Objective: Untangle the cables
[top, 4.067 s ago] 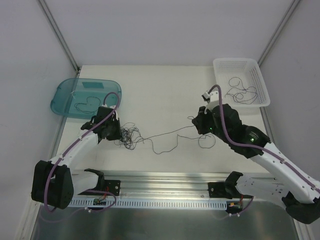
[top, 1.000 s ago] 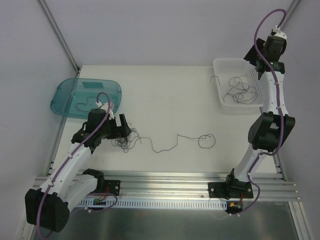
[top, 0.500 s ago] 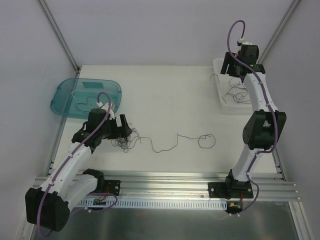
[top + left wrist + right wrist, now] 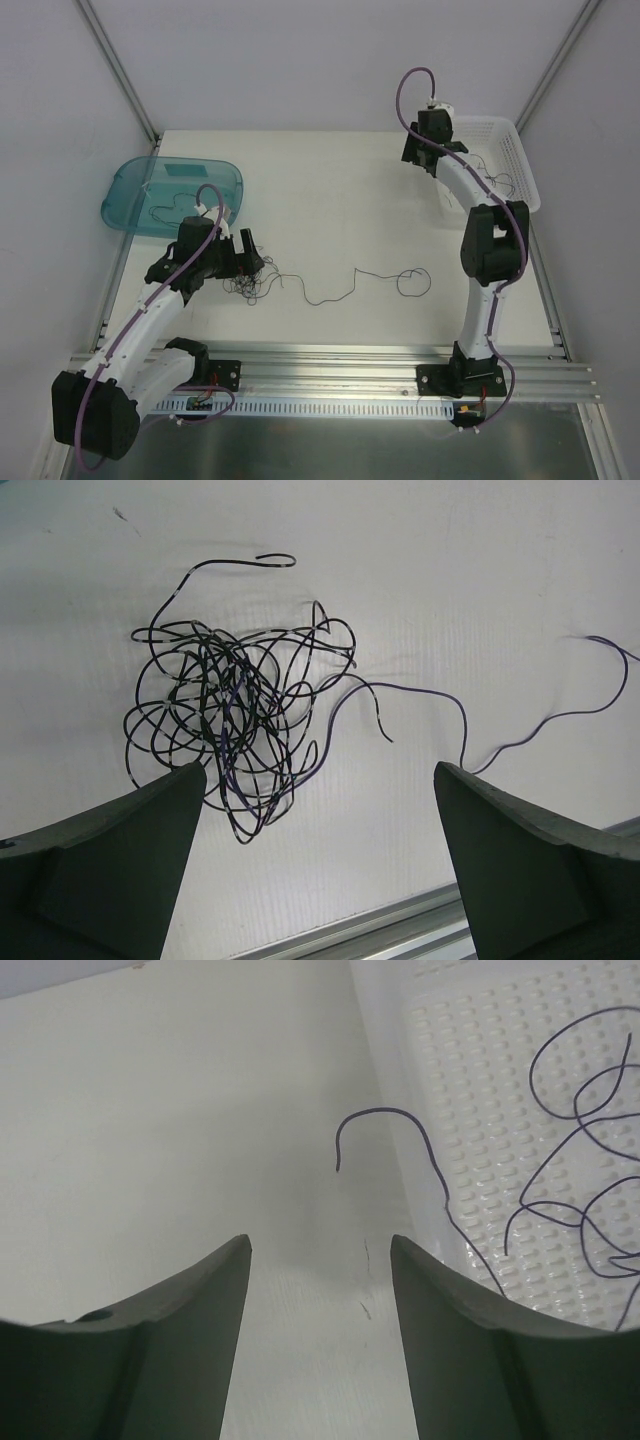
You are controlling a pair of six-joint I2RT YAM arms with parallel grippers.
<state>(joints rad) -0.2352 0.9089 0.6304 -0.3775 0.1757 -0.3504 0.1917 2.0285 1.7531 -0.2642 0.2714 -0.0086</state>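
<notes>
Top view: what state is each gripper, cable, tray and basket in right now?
Tangle: knotted, on the table.
Long cable: slack, trailing from the tangle.
Left gripper: open, empty, over the tangle.
Right gripper: open, empty.
Teal tray: holds a cable.
White basket: holds cables, one end over the rim.

Two arms, a left arm [image 4: 150, 312] and a right arm [image 4: 488, 250], carry one gripper each: left gripper [image 4: 318, 770], right gripper [image 4: 320, 1242]. One counter [image 4: 330, 190] holds one teal tray [image 4: 125, 195] and one white basket [image 4: 518, 150]. The cables [image 4: 235, 715] make one tangle [image 4: 252, 280], its strands too many to count, plus one trailing strand [image 4: 420, 689]. At least one lies in the tray and several lie in the basket.
</notes>
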